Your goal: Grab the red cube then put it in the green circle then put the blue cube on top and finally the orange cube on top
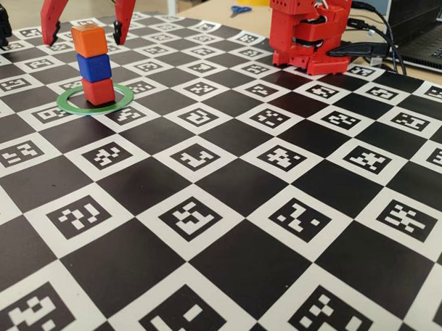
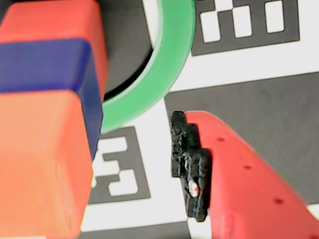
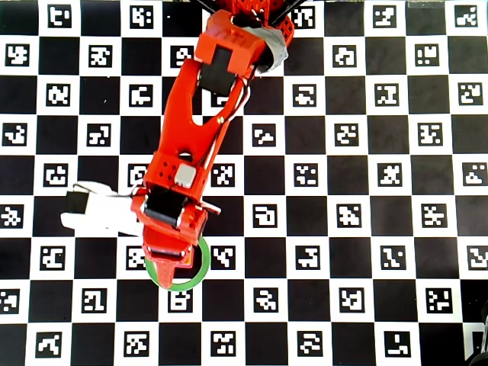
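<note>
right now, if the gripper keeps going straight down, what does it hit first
Probably the orange cube topping the stack, between the open gripper fingers; depth is unclear, so the fingertips may instead pass beside it towards the board.

In the fixed view we see our pincer (image 1: 86,28) hanging tips-down with its two red fingers (image 1: 55,11) spread wide apart and gripping nothing. From overhead, our arm (image 3: 200,130) stretches out from its base (image 3: 248,30) at the top edge, angled down and leftward, wrist (image 3: 169,217) bent downward.

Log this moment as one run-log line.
stack: orange cube on blue cube on red cube | in green circle | pincer open, released
</note>
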